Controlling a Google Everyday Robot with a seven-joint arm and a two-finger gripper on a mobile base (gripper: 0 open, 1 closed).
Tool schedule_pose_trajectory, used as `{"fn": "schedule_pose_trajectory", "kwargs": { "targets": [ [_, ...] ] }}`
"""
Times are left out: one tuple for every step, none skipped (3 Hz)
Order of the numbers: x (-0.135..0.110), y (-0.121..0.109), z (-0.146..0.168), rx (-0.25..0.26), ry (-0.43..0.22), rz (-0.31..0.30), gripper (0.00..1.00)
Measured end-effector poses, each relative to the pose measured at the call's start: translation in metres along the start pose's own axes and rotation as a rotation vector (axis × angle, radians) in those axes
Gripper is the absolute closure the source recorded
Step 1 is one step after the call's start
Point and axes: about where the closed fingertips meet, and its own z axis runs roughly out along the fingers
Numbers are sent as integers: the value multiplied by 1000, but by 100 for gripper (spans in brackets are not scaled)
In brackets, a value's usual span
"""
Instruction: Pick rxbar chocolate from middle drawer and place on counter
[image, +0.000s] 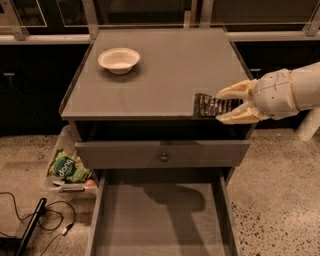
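While gripper (221, 106) hangs at front-right corner of table (165, 70), we note fingers (234, 92) clamped on rxbar chocolate (206, 105); long axis runs leftward from fingers, over table front edge.

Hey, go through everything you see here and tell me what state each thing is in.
rxbar chocolate: gripped, out of the drawer, over the counter's front right edge.
gripper: shut on the rxbar chocolate, at the counter's front right.
middle drawer: pulled open.
upper drawer front: shut.
counter: bears the bowl.
bowl: upright, back left.
green snack bag: lying in a bin on the floor, left.
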Motion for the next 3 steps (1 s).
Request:
{"fn": "schedule_pose_trajectory", "kwargs": {
  "targets": [
    [7,-17,8,24,5,9,100],
    [15,-54,28,26,-5,11,100],
    [10,-95,58,7,-51,12,100]
  ]
}}
